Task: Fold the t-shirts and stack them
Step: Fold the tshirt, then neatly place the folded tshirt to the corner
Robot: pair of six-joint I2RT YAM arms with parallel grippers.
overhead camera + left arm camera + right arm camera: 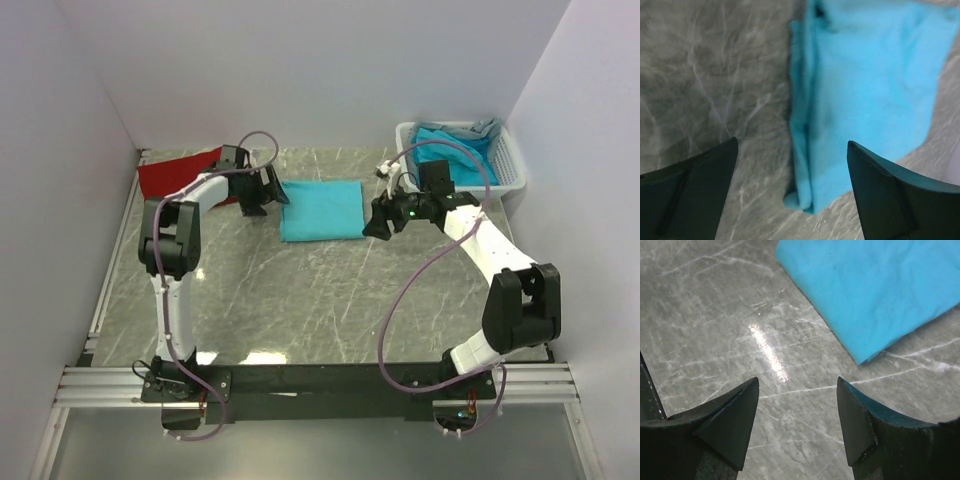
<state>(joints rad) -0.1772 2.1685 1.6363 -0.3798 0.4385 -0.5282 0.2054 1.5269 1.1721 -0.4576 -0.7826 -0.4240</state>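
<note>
A turquoise t-shirt (320, 209) lies folded into a rectangle at the middle back of the table. My left gripper (268, 195) hovers at its left edge, open and empty. In the left wrist view the shirt's layered folded edge (810, 150) lies between the spread fingers of that gripper (792, 142). My right gripper (378, 222) stands open just off the shirt's right edge, holding nothing. The right wrist view has the shirt's corner (875, 290) ahead of that gripper (798, 380), with bare marble between its fingers. A red t-shirt (175, 175) lies at the back left.
A white slatted basket (510, 165) sits at the back right corner with more turquoise cloth (450, 145) in it. White walls close the table on the left, back and right. The arm bases stand on a rail at the near edge.
</note>
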